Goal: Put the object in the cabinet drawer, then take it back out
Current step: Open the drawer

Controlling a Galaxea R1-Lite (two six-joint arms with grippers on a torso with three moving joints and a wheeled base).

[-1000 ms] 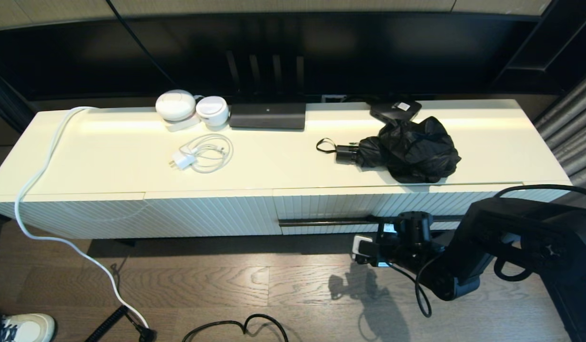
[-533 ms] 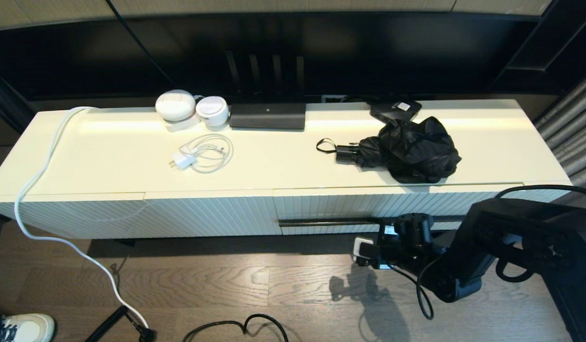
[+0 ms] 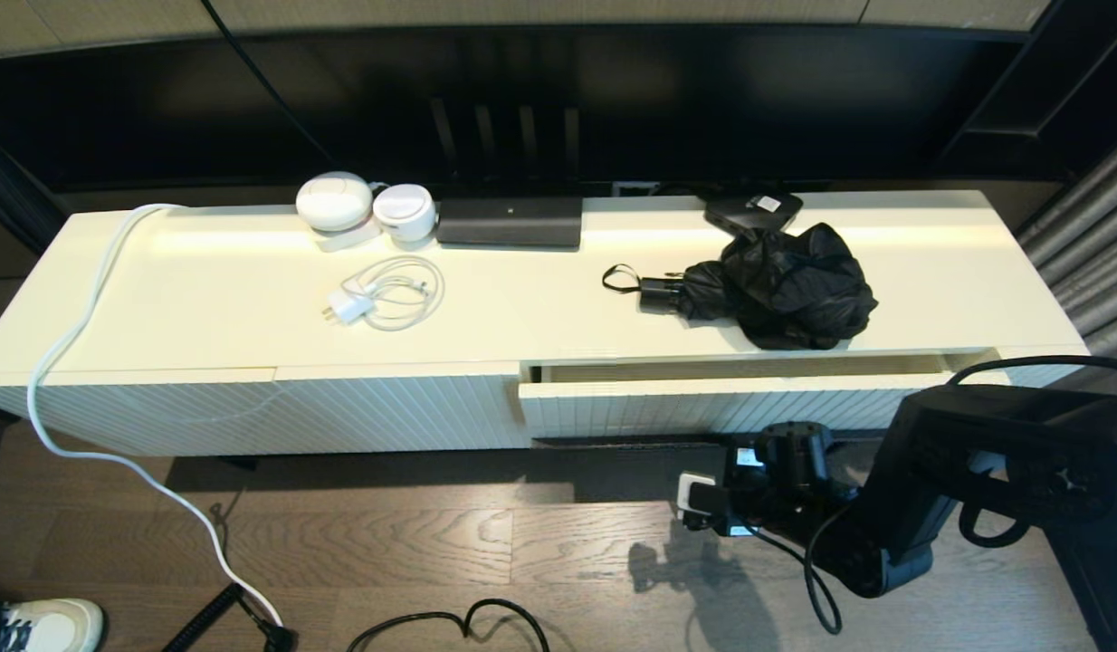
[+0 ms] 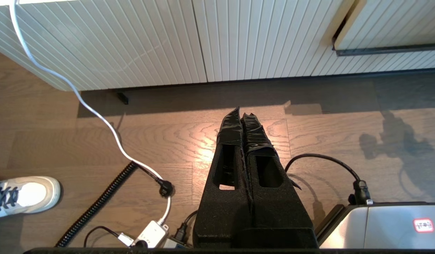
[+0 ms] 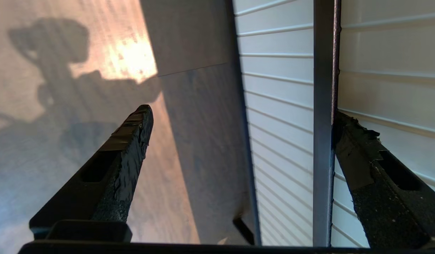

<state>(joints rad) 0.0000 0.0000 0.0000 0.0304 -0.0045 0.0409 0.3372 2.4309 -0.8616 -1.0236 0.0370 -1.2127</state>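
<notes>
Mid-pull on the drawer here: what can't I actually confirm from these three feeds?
- Drawer interior: head view shows only a thin slit; the front panel and cabinet top hide the contents.
- Bar handle: head view shows only a dark strip below the drawer front; right wrist view cuts off both ends.
- Umbrella: absent from both wrist views.
- Left hand: outside the head view.

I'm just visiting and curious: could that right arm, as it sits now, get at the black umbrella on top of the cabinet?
Probably yes. The umbrella lies uncovered on the cabinet top, nothing over it. But the right gripper is open and low, one finger hooked behind the drawer handle, so it must let go first.
</notes>
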